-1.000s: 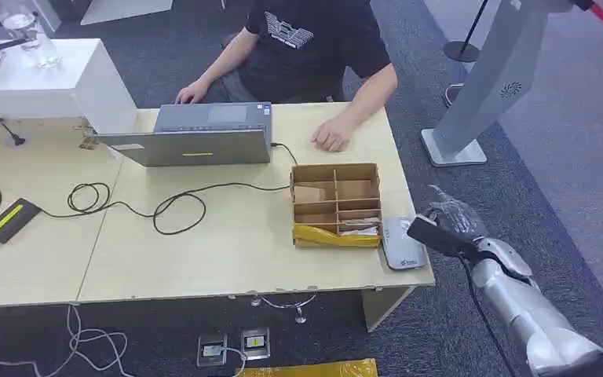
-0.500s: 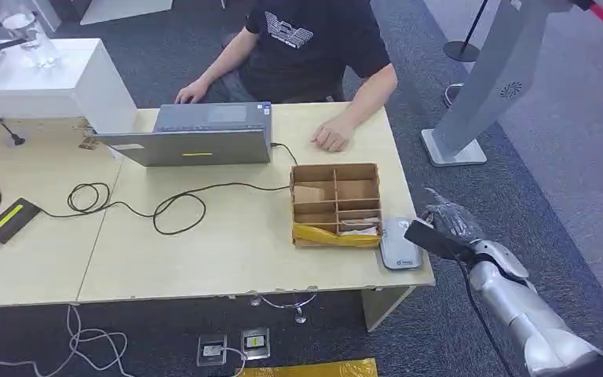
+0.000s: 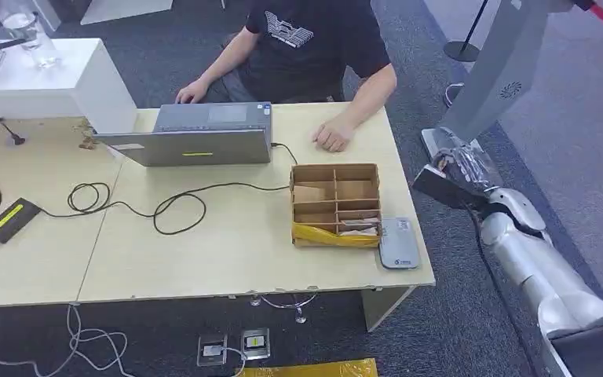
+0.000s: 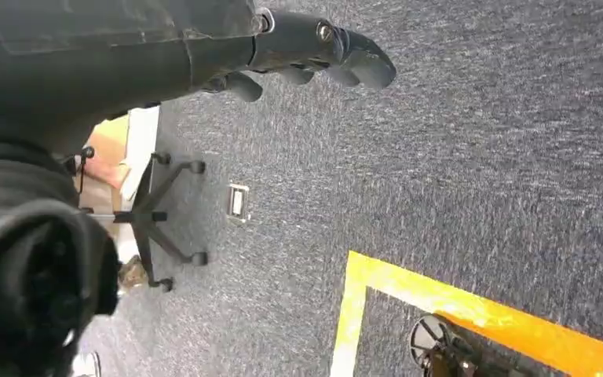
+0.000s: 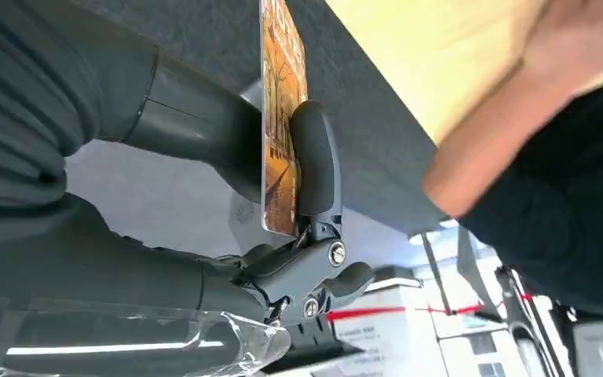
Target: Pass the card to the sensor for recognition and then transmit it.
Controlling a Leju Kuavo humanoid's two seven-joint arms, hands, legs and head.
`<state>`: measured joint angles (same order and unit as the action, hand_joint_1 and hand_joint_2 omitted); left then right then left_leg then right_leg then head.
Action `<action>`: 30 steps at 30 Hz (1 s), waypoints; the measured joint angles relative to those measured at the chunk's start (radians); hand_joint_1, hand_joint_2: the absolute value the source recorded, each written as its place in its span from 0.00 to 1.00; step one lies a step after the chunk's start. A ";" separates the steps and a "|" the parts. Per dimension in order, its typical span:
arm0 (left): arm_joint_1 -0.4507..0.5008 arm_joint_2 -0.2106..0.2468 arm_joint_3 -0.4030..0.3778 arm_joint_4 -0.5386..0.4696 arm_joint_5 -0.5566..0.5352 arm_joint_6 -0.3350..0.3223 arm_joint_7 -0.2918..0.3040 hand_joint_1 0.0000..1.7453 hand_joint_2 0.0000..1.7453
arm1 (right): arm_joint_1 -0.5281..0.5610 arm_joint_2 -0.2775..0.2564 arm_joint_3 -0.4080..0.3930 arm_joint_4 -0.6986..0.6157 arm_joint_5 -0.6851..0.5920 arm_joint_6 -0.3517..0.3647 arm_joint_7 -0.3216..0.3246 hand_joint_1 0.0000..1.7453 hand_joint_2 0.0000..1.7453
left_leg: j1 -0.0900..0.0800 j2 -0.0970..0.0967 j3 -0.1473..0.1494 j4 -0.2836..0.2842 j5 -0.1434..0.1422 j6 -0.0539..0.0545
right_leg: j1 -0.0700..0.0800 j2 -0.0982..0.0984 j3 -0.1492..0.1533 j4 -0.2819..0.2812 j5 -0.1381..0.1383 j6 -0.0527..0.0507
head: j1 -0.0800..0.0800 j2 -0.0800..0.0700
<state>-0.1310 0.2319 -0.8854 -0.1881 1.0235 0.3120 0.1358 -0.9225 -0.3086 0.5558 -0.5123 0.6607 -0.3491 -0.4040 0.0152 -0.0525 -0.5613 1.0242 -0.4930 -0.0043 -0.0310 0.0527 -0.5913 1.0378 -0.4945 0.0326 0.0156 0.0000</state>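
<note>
My right hand (image 3: 457, 174) is raised off the table's right edge and pinches a card (image 5: 281, 118), orange-printed on one side, between thumb and fingers; from the head view only a small bit of the card (image 3: 438, 187) shows. The grey card sensor (image 3: 397, 243) lies flat on the table's right front corner, below and left of the hand. A person (image 3: 314, 39) sits across the table, one hand (image 3: 331, 137) resting on the tabletop. My left hand (image 4: 314, 55) hangs over the carpet with its fingers apart, holding nothing.
A cardboard divider box (image 3: 336, 204) with a yellow front stands just left of the sensor. A laptop (image 3: 196, 137), a looped black cable (image 3: 149, 206) and a small black device (image 3: 12, 217) lie on the table (image 3: 204, 251). A grey pedestal (image 3: 479, 94) stands beyond my right hand.
My right hand has lifted the card up and away from beside the sensor, toward the far right side of the table. The sensor lies fully uncovered.
</note>
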 joint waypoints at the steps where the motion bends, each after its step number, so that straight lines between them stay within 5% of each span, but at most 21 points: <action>1: 0.000 0.000 0.000 0.000 0.000 -0.002 -0.001 0.00 0.00 | -0.012 0.000 0.001 -0.006 0.003 0.003 0.003 1.00 1.00 | 0.000 0.000 0.000 0.000 0.000 0.000 | 0.000 0.000 0.000 0.000 0.000 0.000 | 0.000 0.000; 9: -0.002 0.003 -0.008 0.000 0.000 -0.018 -0.016 0.00 0.00 | -0.137 0.019 0.026 -0.041 0.032 0.057 0.028 1.00 1.00 | 0.000 0.000 -0.001 0.000 0.000 0.000 | 0.000 0.000 0.000 0.001 0.000 0.000 | 0.000 0.000; 23: -0.010 0.002 -0.026 0.000 -0.008 -0.046 -0.051 0.00 0.00 | -0.182 0.231 0.088 -0.030 0.080 0.060 0.034 1.00 1.00 | 0.002 0.002 0.000 0.000 0.000 -0.001 | 0.002 0.001 -0.001 0.001 0.000 0.000 | 0.000 0.000; 30: -0.008 0.003 -0.033 0.000 -0.010 -0.050 -0.051 0.00 0.00 | -0.182 0.287 0.100 -0.017 0.087 0.060 0.043 1.00 1.00 | 0.003 -0.001 -0.001 0.000 0.001 -0.002 | 0.003 0.001 -0.001 0.001 0.000 0.000 | 0.001 0.000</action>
<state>-0.1392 0.2346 -0.9182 -0.1881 1.0132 0.2621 0.0843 -1.1048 -0.0213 0.6554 -0.5295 0.7477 -0.2888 -0.3605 0.0183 -0.0531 -0.5622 1.0241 -0.4925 -0.0060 -0.0279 0.0535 -0.5922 1.0388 -0.4946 0.0322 0.0164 0.0000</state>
